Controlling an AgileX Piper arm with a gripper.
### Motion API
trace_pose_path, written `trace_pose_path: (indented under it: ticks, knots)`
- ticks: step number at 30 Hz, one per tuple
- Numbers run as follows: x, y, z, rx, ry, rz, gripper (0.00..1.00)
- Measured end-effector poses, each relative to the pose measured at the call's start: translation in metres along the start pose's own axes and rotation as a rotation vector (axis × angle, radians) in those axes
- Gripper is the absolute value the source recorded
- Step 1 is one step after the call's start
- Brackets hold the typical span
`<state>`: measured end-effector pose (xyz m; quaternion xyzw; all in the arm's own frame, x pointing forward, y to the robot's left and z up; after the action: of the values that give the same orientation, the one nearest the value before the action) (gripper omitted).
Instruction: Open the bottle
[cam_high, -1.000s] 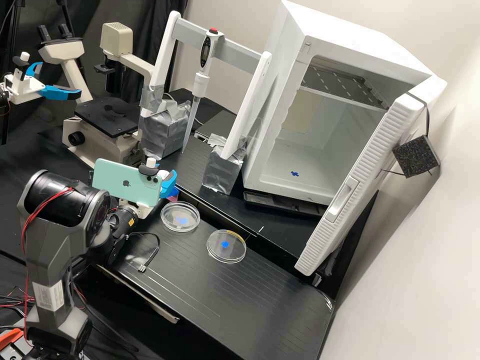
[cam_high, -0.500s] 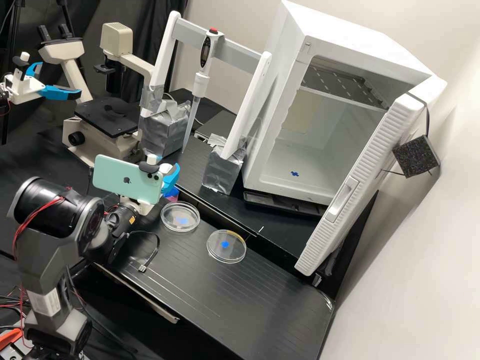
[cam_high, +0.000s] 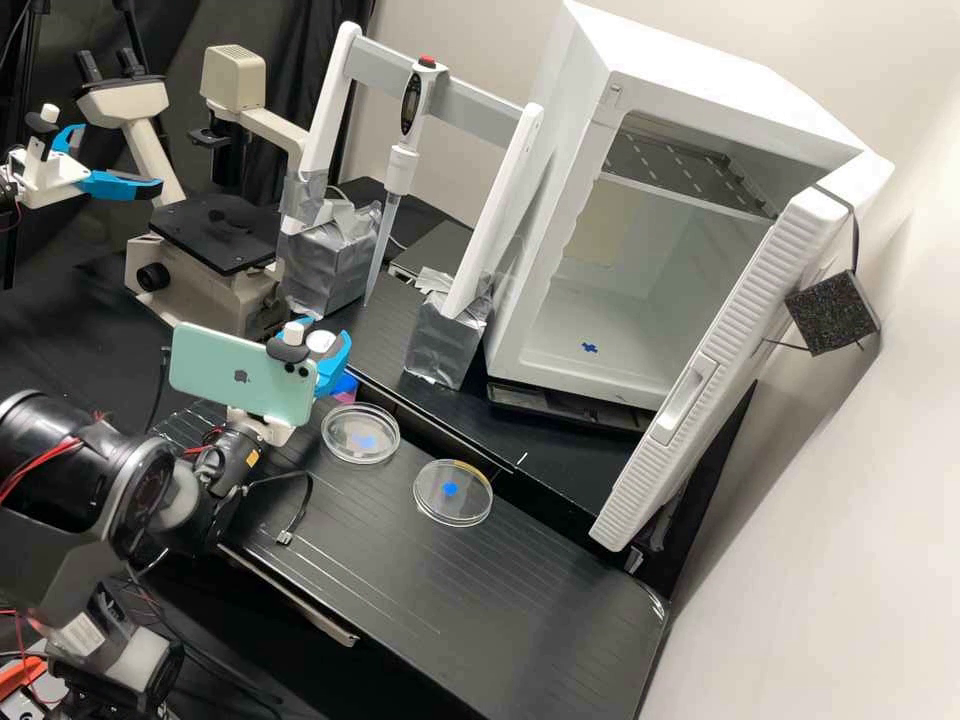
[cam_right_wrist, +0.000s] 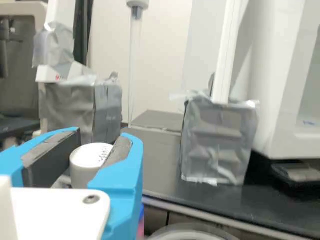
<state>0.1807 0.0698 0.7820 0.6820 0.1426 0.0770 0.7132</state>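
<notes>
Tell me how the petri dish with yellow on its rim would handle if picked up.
The petri dish is clear and thin-walled, so it's probably light and stiff, but might crack if squeezed hard. Its smooth rim could slip from a loose hold. Lying low and flat, it would likely slide rather than tip if nudged.

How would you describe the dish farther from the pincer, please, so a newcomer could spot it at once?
From the open white cabinet, look down to the black bench. Unlike its clear round neighbour, the wanted dish has a yellowish edge patch and deeper blue mark.
</notes>
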Motion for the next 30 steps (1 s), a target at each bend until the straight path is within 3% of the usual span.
trace_pose_path:
  ticks: [12,24,25,30]
  knots:
    - [-0.015,-0.012,-0.002,0.019,0.016,-0.067,0.00]
    - [-0.011,-0.026,0.004,0.024,-0.021,-0.119,0.00]
    - [-0.011,-0.026,0.004,0.024,-0.020,-0.118,1.00]
    - [-0.011,-0.027,0.004,0.009,-0.019,-0.117,1.00]
